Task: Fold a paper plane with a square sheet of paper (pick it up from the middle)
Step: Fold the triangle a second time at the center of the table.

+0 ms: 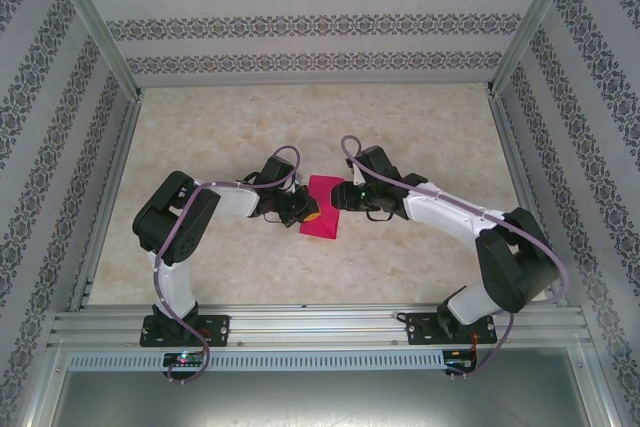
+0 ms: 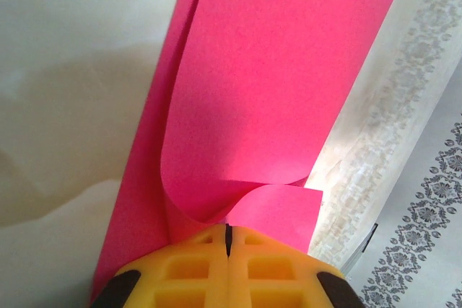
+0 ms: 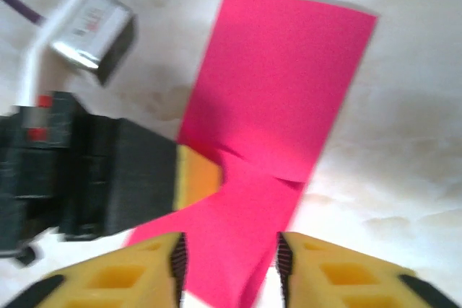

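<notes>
Paper: the thin magenta-pink square sheet of paper point(image 1: 322, 209), partly folded, lies mid-desk point(image 1: 420, 127), its long axis running from near edge to far edge.
Left end effector point(image 2: 227, 234): clamped on the sheet's left edge.
Right end effector point(image 3: 229, 254): jaws apart, with nothing between them.
Judgement: only the left holds.

Left arm point(image 1: 180, 219): elbow stood raised, forearm reached inward. Left gripper point(image 2: 227, 239): yellow fingers point(image 2: 184, 275) pressed together, clamped on square sheet of paper point(image 2: 274, 91) ahead of tips. Right arm point(image 1: 450, 215): mirrored pose, forearm reached inward. Right gripper point(image 3: 229, 265): jaws stood parted, tips faced left gripper, close opposite it.
</notes>
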Robot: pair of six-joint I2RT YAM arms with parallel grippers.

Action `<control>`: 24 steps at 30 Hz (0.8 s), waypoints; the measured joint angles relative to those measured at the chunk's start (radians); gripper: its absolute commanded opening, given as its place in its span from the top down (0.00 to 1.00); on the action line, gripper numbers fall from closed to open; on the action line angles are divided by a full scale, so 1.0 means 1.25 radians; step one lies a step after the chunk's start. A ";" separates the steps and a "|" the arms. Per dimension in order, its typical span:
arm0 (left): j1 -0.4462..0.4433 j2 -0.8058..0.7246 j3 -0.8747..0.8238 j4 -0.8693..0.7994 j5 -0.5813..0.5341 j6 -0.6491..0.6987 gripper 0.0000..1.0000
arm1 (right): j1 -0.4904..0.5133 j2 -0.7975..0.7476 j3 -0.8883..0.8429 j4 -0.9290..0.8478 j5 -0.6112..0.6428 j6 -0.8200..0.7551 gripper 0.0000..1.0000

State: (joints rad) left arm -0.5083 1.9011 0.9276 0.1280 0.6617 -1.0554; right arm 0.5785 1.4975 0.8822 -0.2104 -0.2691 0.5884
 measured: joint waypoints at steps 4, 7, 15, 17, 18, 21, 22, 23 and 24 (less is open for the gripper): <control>0.000 0.000 0.000 0.000 0.000 0.003 0.97 | 0.028 0.020 -0.053 0.091 -0.067 0.085 0.90; 0.000 0.000 0.000 0.000 0.000 0.003 0.97 | 0.055 0.063 -0.058 0.123 -0.096 0.123 0.93; 0.000 0.000 0.000 0.000 0.000 0.006 0.97 | 0.078 0.153 -0.030 0.124 -0.112 0.157 0.93; 0.000 0.000 0.000 0.000 0.000 0.006 0.97 | 0.074 0.162 -0.026 0.121 -0.113 0.160 0.92; 0.000 0.000 0.000 0.000 0.000 0.006 0.97 | 0.073 0.167 -0.025 0.121 -0.113 0.161 0.92; 0.000 0.000 0.000 0.000 0.000 0.007 0.97 | 0.073 0.178 -0.024 0.117 -0.113 0.163 0.92; 0.000 0.000 0.000 0.000 0.000 0.007 0.97 | 0.073 0.180 -0.024 0.115 -0.113 0.164 0.91; 0.000 0.000 0.000 0.000 0.000 0.008 0.97 | 0.073 0.182 -0.024 0.112 -0.113 0.165 0.91; 0.000 0.000 0.000 0.000 0.000 0.009 0.97 | 0.073 0.182 -0.024 0.110 -0.113 0.167 0.91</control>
State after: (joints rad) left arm -0.5083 1.9011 0.9276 0.1276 0.6621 -1.0443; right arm 0.6693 1.7252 0.8516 -0.0727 -0.4107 0.7975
